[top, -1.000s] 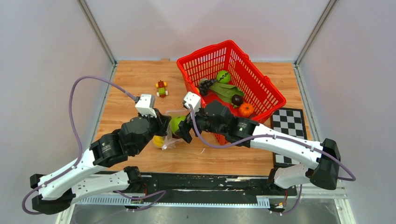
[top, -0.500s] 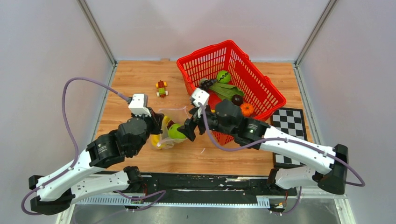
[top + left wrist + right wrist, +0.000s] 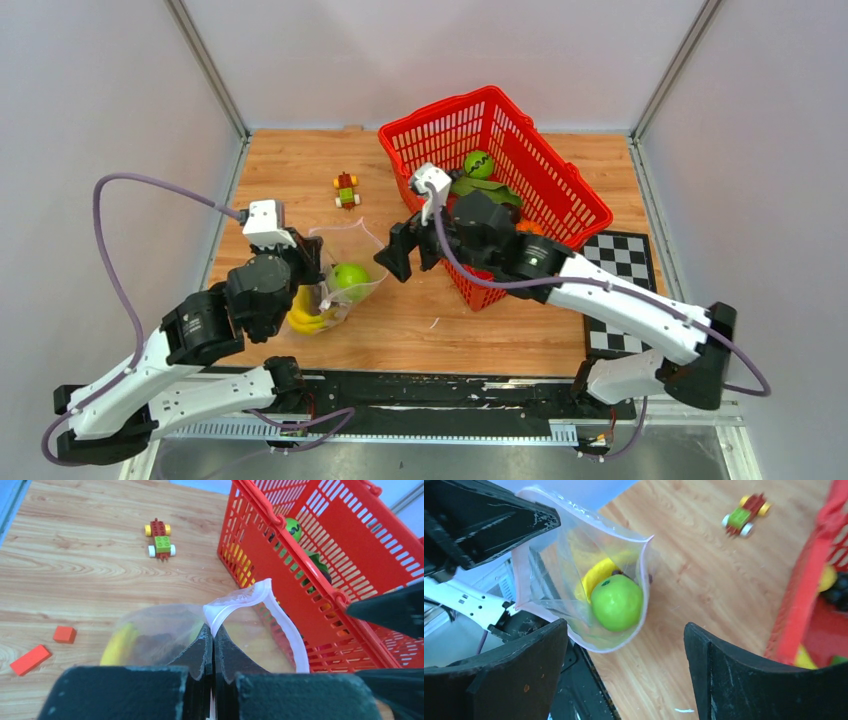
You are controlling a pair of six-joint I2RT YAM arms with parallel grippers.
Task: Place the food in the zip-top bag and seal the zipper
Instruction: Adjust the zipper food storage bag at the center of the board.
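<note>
The clear zip-top bag hangs open above the wood, left of the basket. It holds a green lime and yellow bananas. My left gripper is shut on the bag's rim, the fingertips pinched on the whitish-pink zipper strip, which curls open. In the right wrist view the lime and banana lie inside the bag. My right gripper is open and empty, just right of the bag's mouth. More food, a green ball and green leaves, lies in the basket.
The red mesh basket stands at the back right, partly under my right arm. A toy block figure sits behind the bag. Two red blocks show in the left wrist view. A checkered board lies at the right edge.
The lime has stayed in the bag. My left arm has pulled the bag left. My right gripper has backed off toward the basket.
</note>
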